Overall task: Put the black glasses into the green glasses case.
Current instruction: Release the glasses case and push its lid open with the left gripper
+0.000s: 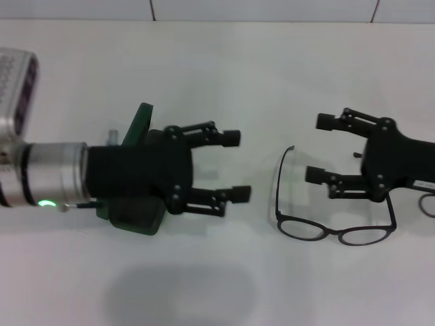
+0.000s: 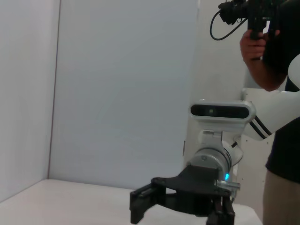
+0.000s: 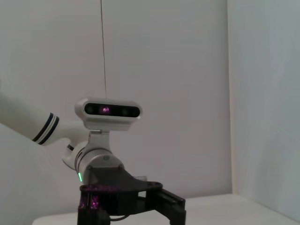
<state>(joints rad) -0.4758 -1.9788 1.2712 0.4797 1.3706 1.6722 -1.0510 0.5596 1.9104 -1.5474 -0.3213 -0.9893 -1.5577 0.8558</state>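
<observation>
The black glasses lie on the white table at the right, temple arms unfolded and pointing away from the front edge. My right gripper is open and empty, above the space between the temple arms, with its body over the right temple. The green glasses case lies at the left, mostly hidden under my left gripper; one green part sticks up behind the gripper body and a rounded corner shows in front. The left gripper is open and empty, its fingertips pointing toward the glasses.
The left wrist view shows the right arm's gripper body and a person holding a camera behind the robot. The right wrist view shows the left arm's gripper body. A dark loop shows by the right arm at the head view's right edge.
</observation>
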